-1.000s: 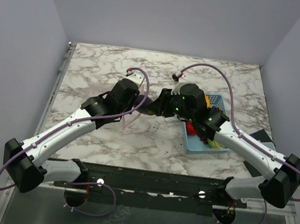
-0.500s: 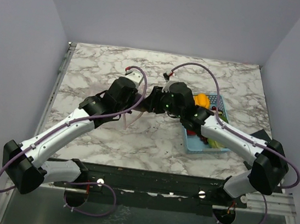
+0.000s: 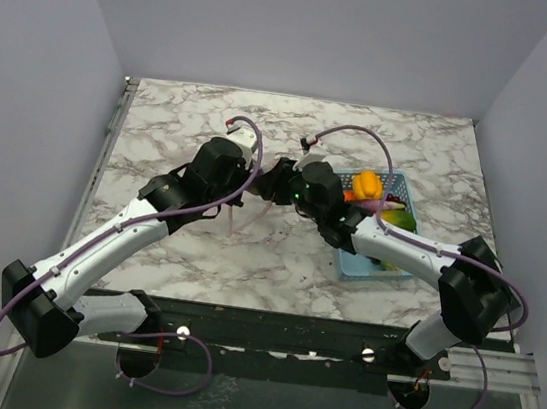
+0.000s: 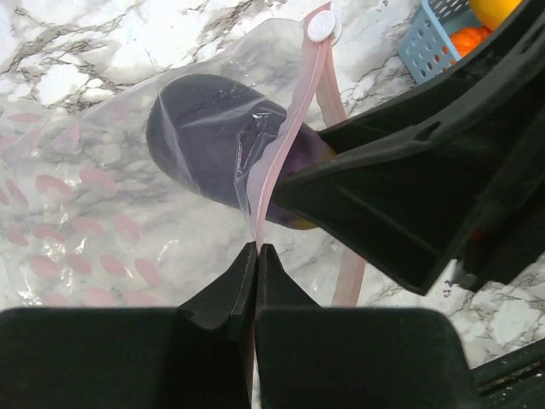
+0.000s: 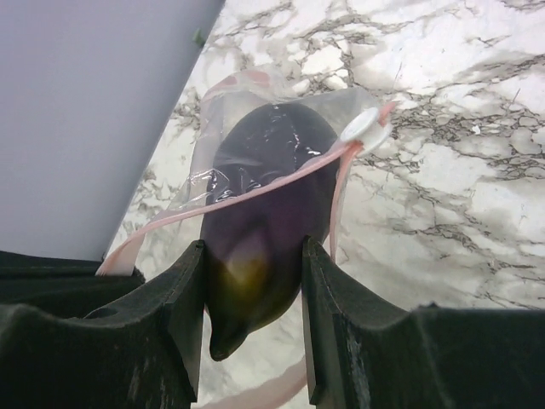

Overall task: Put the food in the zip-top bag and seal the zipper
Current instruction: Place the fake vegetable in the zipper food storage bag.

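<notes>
Zip-top bag (image 4: 85, 213), tabletop (image 3: 183, 122) centre: left end effector (image 4: 257, 256) clenched on pink zipper (image 4: 294, 128), right end effector (image 5: 253, 260) grasping purple eggplant (image 5: 264, 187) partway through the mouth; remaining food (image 3: 365, 184) in blue basket (image 4: 423, 47) at 3 o'clock; sealing not yet done.

Light-blue basket (image 3: 356, 267) sits on the marble table's (image 3: 183, 122) right side
</notes>
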Controlling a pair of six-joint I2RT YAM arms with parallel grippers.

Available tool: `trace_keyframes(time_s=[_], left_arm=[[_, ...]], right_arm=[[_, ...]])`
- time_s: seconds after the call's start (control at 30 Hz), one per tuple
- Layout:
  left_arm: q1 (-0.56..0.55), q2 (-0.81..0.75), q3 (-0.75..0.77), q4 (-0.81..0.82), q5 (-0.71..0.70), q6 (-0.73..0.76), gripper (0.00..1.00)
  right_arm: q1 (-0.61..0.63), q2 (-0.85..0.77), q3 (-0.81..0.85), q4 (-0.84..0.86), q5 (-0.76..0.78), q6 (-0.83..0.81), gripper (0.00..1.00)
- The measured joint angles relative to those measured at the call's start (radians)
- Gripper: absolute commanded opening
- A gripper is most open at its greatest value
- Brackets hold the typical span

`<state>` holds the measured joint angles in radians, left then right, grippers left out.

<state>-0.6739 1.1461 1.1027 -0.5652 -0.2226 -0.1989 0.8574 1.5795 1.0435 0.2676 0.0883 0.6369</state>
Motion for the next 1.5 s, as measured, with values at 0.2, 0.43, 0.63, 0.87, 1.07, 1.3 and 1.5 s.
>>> trace_keyframes(time_s=[0.2, 0.43, 0.63, 0.87, 1.07, 1.3, 1.5], left_arm=[[0.0, 0.0, 0.039, 0.003, 0.022, -0.039, 0.0], [0.0, 0.002, 0.066, 0.003, 0.028, -0.075, 0.0], [0.004, 0.008, 0.076, 0.005, 0.016, -0.086, 0.0], [0.004, 0.014, 0.079, 0.011, 0.013, -0.09, 0.0], [0.004, 0.014, 0.079, 0.018, 0.013, -0.088, 0.0], [0.004, 0.014, 0.079, 0.018, 0.013, -0.073, 0.0], [0.004, 0.014, 0.079, 0.018, 0.012, -0.053, 0.0]], right_arm=[[0.075, 0.042, 0.0, 0.063, 0.129, -0.002, 0.21], [0.132, 0.058, 0.0, 0.072, 0.185, -0.006, 0.8], [0.134, 0.054, 0.001, 0.044, 0.179, -0.01, 0.94], [0.135, -0.078, -0.053, 0.013, 0.17, -0.011, 0.92], [0.136, -0.246, -0.059, -0.073, 0.182, -0.029, 0.88], [0.136, -0.397, -0.059, -0.292, 0.274, -0.045, 0.87], [0.136, -0.439, -0.043, -0.567, 0.41, -0.048, 0.88]])
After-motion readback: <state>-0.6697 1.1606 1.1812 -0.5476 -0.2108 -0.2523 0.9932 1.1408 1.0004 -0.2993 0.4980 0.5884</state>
